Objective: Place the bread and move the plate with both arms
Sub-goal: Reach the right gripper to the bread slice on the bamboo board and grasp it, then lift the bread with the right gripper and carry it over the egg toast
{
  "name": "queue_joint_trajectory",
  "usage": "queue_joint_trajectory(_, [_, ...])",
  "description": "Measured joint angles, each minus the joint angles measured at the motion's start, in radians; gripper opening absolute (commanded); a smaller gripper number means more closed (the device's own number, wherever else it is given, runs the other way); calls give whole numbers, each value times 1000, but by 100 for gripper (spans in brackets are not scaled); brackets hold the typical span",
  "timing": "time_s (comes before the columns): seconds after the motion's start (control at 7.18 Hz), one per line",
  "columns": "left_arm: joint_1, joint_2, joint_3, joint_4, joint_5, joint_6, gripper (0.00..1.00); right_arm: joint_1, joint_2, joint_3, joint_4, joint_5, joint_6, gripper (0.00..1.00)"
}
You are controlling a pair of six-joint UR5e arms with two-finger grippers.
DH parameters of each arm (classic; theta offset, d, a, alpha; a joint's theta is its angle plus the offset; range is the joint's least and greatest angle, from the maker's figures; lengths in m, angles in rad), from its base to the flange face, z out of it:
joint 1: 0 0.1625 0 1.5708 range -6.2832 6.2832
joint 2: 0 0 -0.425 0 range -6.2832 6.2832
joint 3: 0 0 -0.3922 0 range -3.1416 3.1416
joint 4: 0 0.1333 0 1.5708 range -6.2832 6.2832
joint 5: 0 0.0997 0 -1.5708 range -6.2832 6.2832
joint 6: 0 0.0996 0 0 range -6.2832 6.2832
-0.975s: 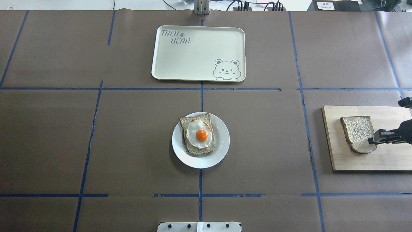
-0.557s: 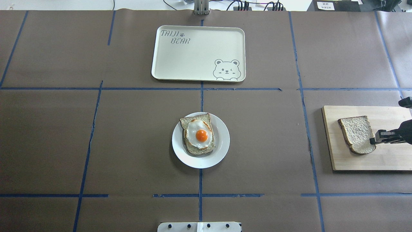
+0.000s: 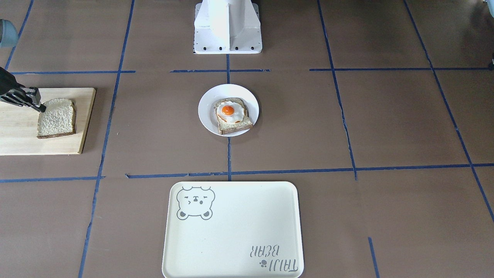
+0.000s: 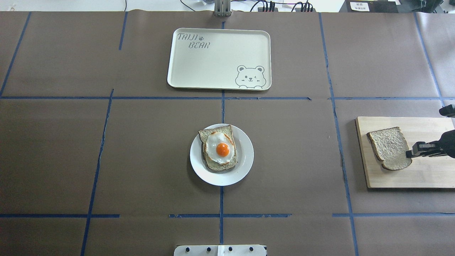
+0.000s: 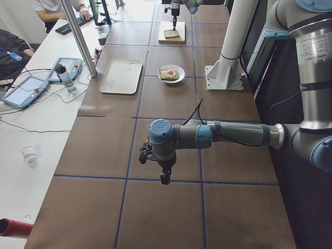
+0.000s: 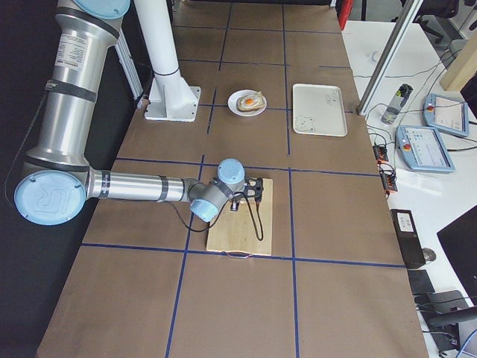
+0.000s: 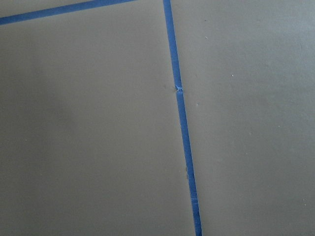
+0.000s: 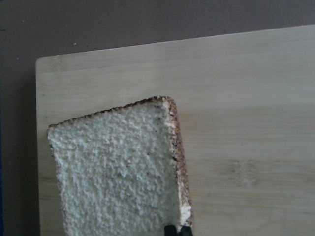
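Note:
The plain bread (image 4: 389,148) is over the wooden board (image 4: 426,174) at the table's right end. My right gripper (image 4: 410,154) is shut on its rounded edge. The front view shows the same grip (image 3: 38,107) on the bread (image 3: 56,117). In the right wrist view the bread (image 8: 118,167) fills the lower left, with the fingertips (image 8: 177,230) at its crust. The white plate (image 4: 245,167) sits at the table's centre and bears a toast with a fried egg (image 4: 219,148). My left gripper (image 5: 161,171) hangs over bare table at the left end; I cannot tell whether it is open or shut.
A cream tray with a bear drawing (image 4: 213,60) lies beyond the plate. The white pedestal base (image 3: 227,27) stands on the near side of the plate. Blue tape lines cross the brown table. The left wrist view shows only table and tape (image 7: 182,128).
My right gripper has carried the bread a little to the left, toward the board's left edge. The plate, tray and egg toast have not moved.

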Motion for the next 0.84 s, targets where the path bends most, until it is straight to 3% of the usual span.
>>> queue_joint_trajectory(0.56, [0,0,0,0,0,0,100,-2,11,111,-1,66,55,0])
queue_joint_trajectory(0.84, [0,0,2,0,0,0,100,-5,99,158,-3,87,198,0])
